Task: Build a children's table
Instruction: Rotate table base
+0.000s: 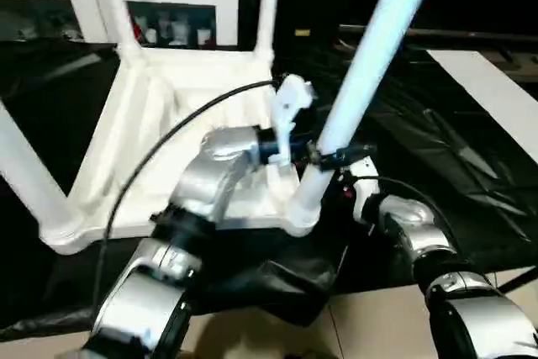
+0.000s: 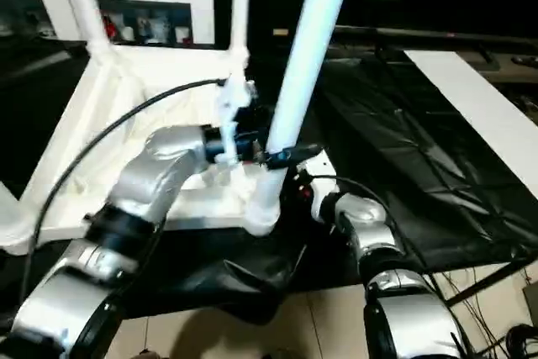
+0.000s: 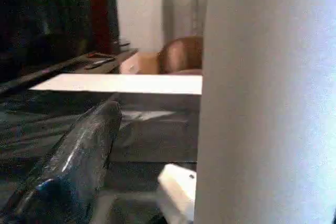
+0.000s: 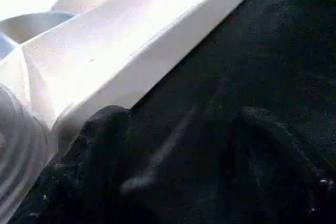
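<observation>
Counting four white tapered legs (image 1: 374, 48) standing in our upturned square top (image 1: 160, 115) | top rests ribs-up on black-covered desk (image 2: 403, 149) | left claw (image 1: 324, 155) open around near-right leg | right claw (image 1: 346, 184) open beside socket

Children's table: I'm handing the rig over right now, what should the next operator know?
Left tool open, fingers straddling the fourth leg low down.
Right tool open by the top's right edge, holding nothing.
Top lies underside up on the black cloth; three legs stand in their sockets.
Fourth leg meets the near right socket but leans.
To do: straighten it and press it home.
</observation>
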Motion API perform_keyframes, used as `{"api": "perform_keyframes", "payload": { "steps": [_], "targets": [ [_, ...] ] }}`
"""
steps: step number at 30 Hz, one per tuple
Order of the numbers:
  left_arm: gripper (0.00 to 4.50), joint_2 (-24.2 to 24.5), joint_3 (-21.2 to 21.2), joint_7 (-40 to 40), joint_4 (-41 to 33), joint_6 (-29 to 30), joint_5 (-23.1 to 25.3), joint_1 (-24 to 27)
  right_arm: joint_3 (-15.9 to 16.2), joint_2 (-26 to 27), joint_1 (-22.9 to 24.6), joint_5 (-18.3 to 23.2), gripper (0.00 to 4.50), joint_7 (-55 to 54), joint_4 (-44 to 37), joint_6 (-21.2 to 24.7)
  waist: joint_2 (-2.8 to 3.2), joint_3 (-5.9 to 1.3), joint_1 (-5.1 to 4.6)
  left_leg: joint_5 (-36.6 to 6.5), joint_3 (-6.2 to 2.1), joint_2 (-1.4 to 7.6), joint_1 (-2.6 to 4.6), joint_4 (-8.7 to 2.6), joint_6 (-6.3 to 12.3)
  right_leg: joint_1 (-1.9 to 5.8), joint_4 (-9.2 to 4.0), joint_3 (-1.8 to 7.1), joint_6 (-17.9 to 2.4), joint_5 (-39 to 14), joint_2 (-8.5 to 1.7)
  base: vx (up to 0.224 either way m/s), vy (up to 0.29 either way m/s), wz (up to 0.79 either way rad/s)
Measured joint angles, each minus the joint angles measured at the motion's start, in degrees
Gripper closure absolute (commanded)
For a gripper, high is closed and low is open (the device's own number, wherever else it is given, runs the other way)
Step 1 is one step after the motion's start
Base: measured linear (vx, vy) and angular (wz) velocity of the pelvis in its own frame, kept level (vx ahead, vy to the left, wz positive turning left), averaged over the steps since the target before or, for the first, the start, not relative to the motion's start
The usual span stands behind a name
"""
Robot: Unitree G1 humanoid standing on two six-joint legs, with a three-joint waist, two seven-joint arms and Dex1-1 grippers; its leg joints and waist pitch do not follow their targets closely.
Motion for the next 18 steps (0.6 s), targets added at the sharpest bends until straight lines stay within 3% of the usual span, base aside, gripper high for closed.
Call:
{"api": "perform_keyframes", "payload": {
  "steps": [10, 13, 15, 18],
  "targets": [
    [0.01, 5.45, -0.22, 1.28, 2.92, -2.7, 4.01, 2.01, -2.09, -0.12, 0.11, 5.5, 0.79, 8.07, -6.58, -0.3, 0.07, -0.02, 0.1, 0.0, -0.01, 0.01, -0.05, -0.24, 0.0, -0.24, -0.07, -0.11, 0.0, 0.01, 0.0, 0.0, 0.0, 0.0],
    [0.01, 10.09, -0.81, -6.25, -2.07, -0.33, 1.85, 6.7, -2.07, -1.76, 2.69, 7.47, 0.79, 12.09, -11.84, 0.71, 0.06, -0.02, 0.45, -0.05, 0.0, 0.03, -0.09, -0.36, 0.08, -0.27, -0.22, -0.11, 0.01, -0.01, 0.0, 0.0, 0.0, 0.0],
    [0.01, 14.93, -1.78, -12.66, -4.94, 2.46, 0.44, 9.96, -2.13, -5.67, 4.53, 7.49, 0.79, 13.29, -13.28, 1.34, 0.09, 0.0, 0.82, -0.08, 0.06, 0.02, -0.2, -0.39, 0.13, -0.38, -0.28, -0.11, 0.0, -0.03, -0.01, 0.0, 0.0, 0.0],
    [0.01, 19.01, -2.48, -16.63, -4.45, 3.4, 0.89, 10.93, -2.06, -8.55, 5.51, 7.09, 0.79, 14.43, -14.78, 2.18, 0.15, 0.04, 1.26, -0.08, 0.09, 0.0, -0.22, -0.38, 0.13, -0.37, -0.31, -0.1, 0.0, -0.03, -0.04, 0.0, 0.0, 0.0]
  ]
}}
